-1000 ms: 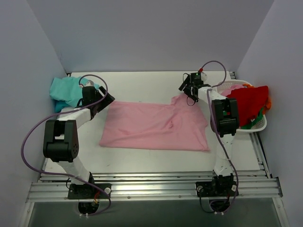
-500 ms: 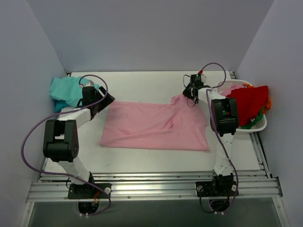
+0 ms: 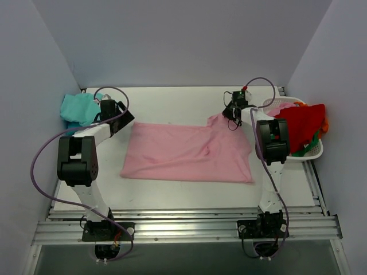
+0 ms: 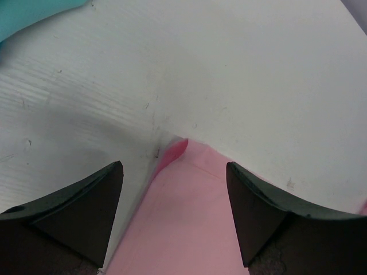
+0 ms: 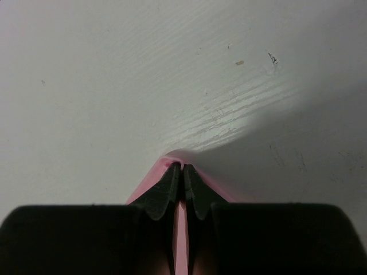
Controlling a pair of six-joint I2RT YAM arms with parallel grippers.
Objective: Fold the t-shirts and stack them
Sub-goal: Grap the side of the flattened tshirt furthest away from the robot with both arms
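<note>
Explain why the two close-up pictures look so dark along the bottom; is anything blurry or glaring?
Left wrist: the dark wedges are fingers of the left gripper, close and soft-edged; a grey shadow lies on the table beside the pink t-shirt. Right wrist: the shut right gripper fills the bottom; shadow at right, bright sheen mid-table. Top external: even, sharp.

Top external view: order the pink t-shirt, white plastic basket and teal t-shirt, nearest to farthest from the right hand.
1. Light pink cotton t-shirt, pinched in the right hand.
2. White plastic basket, to its right.
3. Teal cotton t-shirt, far-left corner.
</note>
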